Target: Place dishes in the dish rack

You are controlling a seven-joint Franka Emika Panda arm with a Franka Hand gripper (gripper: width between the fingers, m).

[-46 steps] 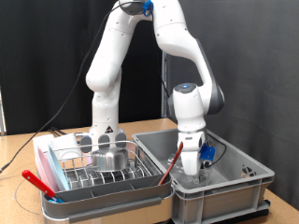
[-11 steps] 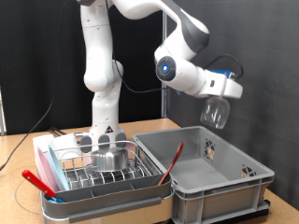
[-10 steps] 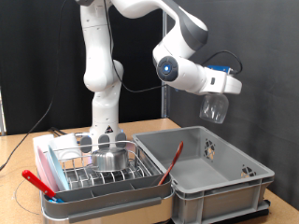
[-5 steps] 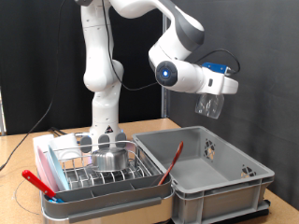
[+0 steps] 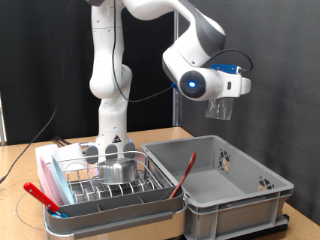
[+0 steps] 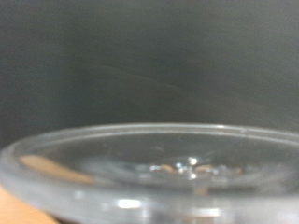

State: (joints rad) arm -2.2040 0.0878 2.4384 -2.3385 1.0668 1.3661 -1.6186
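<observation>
We see the gripper (image 5: 222,100) raised high, clasping a clear glass (image 5: 222,108); the grey crate (image 5: 262,192) lies directly below it, the rack (image 5: 110,182) with the steel bowl (image 5: 116,169) beside the crate.

Landmark: large grey plastic crate (image 5: 225,190), at the exterior view's lower right, on the wooden table (image 5: 25,160). Just beside the crate, toward the exterior view's left, touching or nearly so: low silver wire dish rack (image 5: 105,185) in its grey plastic tray. In the rack: shiny steel bowl (image 5: 118,169). Along the rack's near edge: red utensil (image 5: 48,196). Leaning in the rack's grey utensil holder at its right end: thin red stick (image 5: 183,174). High above the crate, well clear of its rim: two-finger gripper (image 5: 222,104) with a small clear glass (image 5: 222,107) between its fingers; in the wrist view, glass rim (image 6: 149,173) close to the lens.
</observation>
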